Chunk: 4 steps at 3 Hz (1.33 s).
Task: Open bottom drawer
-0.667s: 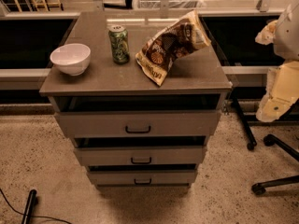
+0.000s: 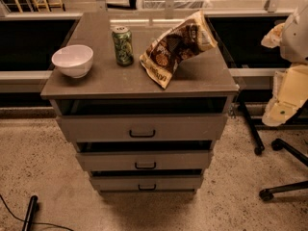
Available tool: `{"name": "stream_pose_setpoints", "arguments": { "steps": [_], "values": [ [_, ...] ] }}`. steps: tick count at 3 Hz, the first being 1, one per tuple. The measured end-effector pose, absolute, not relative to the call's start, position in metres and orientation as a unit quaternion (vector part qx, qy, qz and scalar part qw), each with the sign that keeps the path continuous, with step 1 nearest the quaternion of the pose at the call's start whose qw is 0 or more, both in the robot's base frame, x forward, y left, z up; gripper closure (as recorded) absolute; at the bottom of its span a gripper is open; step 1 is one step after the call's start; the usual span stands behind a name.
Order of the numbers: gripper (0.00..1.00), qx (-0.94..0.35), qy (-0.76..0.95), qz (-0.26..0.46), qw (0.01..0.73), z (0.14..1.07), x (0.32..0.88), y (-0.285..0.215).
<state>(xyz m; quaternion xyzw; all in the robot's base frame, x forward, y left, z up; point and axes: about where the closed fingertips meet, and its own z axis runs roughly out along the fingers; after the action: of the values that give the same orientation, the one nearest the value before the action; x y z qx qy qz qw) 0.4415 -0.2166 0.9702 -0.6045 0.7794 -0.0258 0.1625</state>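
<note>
The grey-taupe cabinet has three drawer fronts stacked in the camera view. The bottom drawer (image 2: 147,183) is the slimmest front, lowest down, with a small black bar handle (image 2: 147,187). It sits near the floor, with a dark gap above it. My arm and gripper (image 2: 284,100) show as white and cream parts at the right edge. They are level with the cabinet top, well to the right of and above the bottom drawer, touching nothing.
On the cabinet top (image 2: 202,81) stand a white bowl (image 2: 72,60), a green can (image 2: 122,45) and a chip bag (image 2: 175,47). Office chair legs with castors (image 2: 281,189) stand on the floor at the right. A black cable (image 2: 30,213) lies at the lower left.
</note>
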Motion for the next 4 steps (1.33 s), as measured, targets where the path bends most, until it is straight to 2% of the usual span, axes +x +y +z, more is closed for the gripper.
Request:
{"name": "stream_pose_setpoints", "arguments": {
  "steps": [1, 2, 4],
  "values": [
    [0.0, -0.62, 0.765, 0.049, 0.17, 0.897, 0.445, -0.21],
    [0.0, -0.608, 0.75, 0.15, 0.214, 0.809, 0.434, -0.184],
    [0.0, -0.596, 0.751, 0.152, 0.24, 0.8, 0.444, -0.176]
  ]
}}
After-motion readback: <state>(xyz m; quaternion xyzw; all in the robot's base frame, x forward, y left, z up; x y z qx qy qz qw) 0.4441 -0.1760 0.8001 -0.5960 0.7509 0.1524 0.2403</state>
